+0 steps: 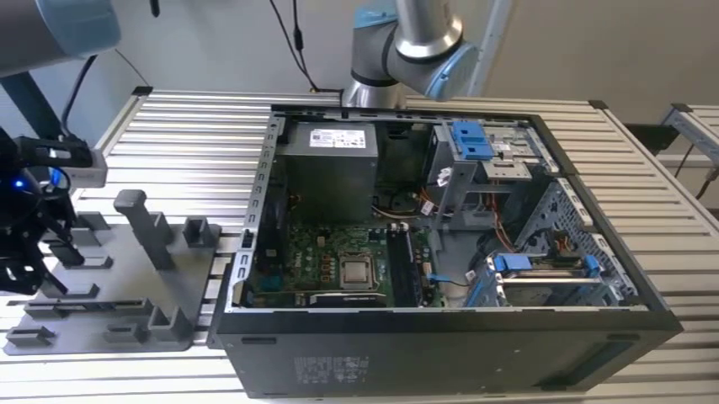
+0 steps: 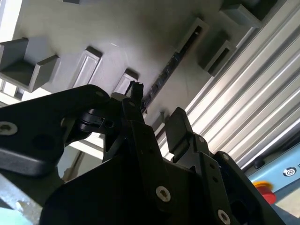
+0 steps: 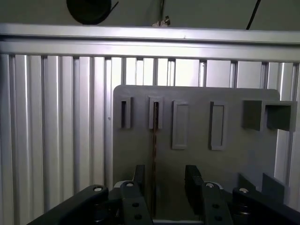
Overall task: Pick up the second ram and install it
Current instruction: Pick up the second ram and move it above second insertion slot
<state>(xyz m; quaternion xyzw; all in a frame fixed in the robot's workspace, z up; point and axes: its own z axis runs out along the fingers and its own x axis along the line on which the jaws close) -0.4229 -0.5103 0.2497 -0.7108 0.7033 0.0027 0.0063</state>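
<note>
My black two-fingered pincer (image 3: 165,172) hung open over a flat grey plastic holder plate (image 3: 197,159) with raised slots. The second ram (image 3: 154,140), a long, thin, dark memory stick, stood on edge in one of those slots. In both wrist views it ran into the gap between my fingers (image 3: 139,177), nearer one finger than the other; I could not tell whether that finger touched it. In the exterior view the holder plate lay at about nine o'clock on a slatted silver metal table (image 1: 180,143), with a tall grey plastic post (image 1: 144,223) rising from it. An open black computer case (image 1: 450,353) filled the centre toward three o'clock, its green motherboard (image 1: 337,261) showing, right beside the holder plate.
</note>
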